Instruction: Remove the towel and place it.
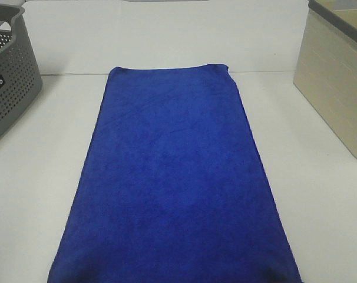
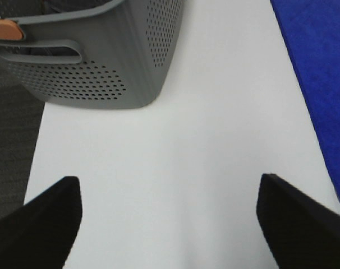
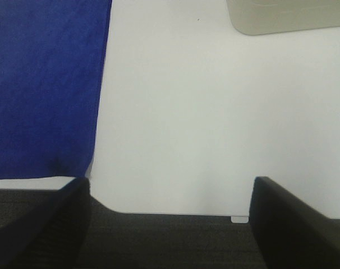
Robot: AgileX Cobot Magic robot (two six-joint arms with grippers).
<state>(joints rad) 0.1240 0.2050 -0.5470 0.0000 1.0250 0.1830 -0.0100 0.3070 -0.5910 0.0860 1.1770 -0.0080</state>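
One towel (image 1: 175,177), deep blue, lies spread flat along the middle of the white surface (image 1: 320,200), its long sides running from the near edge toward the far edge. Its far end stops at about the far edge, with one far corner slightly curled; its near end reaches the near edge, and the right wrist view shows that end at the edge beside a rounded near corner of the surface. Two containers flank it, both well apart from the cloth: one grey perforated basket (image 1: 10,76) at the far left corner and one beige bin (image 1: 337,82) at the far right. Two grippers show only in the wrist views. The left gripper (image 2: 169,224) hangs over bare surface between basket and towel, fingers spread wide, holding nothing. The right gripper (image 3: 170,224) hangs over the near edge, likewise wide apart and empty.
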